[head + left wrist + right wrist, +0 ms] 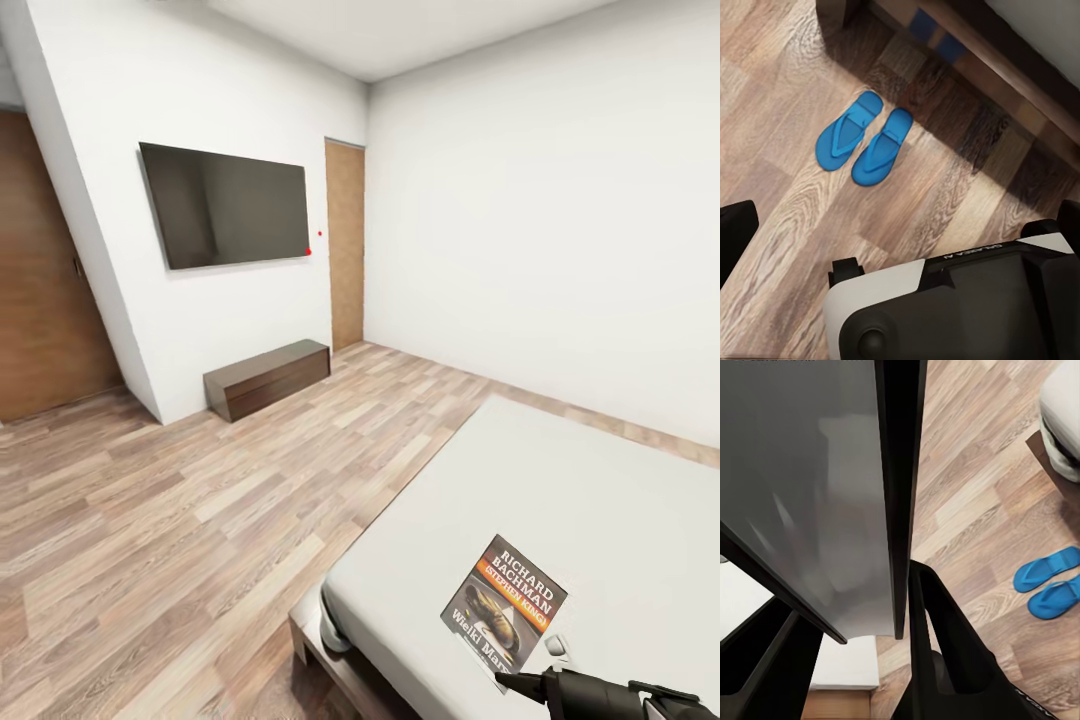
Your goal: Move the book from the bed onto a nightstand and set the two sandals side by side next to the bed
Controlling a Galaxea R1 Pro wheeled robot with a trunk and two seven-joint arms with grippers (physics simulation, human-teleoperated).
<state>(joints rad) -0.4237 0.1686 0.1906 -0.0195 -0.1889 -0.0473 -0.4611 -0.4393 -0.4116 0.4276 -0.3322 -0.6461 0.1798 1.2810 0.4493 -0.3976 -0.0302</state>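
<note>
At the near corner of the bed (560,480), against the pale mattress, lies or hangs the book (505,600), cover up, its lower edge meeting the right gripper (525,668); cannot tell from the head view whether lifted clear or resting on the sheet. Seen from the right wrist, looks pinched edge-on between the two black fingers (937,630), so judged clamped on the book by a narrow margin of its edge. Left gripper (904,217) hangs over the plank floor (787,67) with fingers spread wide, holding nothing. Below it, the two sandals (862,139) lie side by side, touching or nearly so, just beside the dark bed frame (1005,67); that half of the task looks done. Remains to carry the book to a nightstand. Risks from here: a thin paperback gripped near one edge may sag, pivot in the pads or slip out under a quick swing or a turn of the base, and would likely drop to the floor near the sandals, knocking them out of line. Could also snag a page corner on the mattress if dragged instead of raised. Worth keeping the open left arm away from the bed frame while turning
</note>
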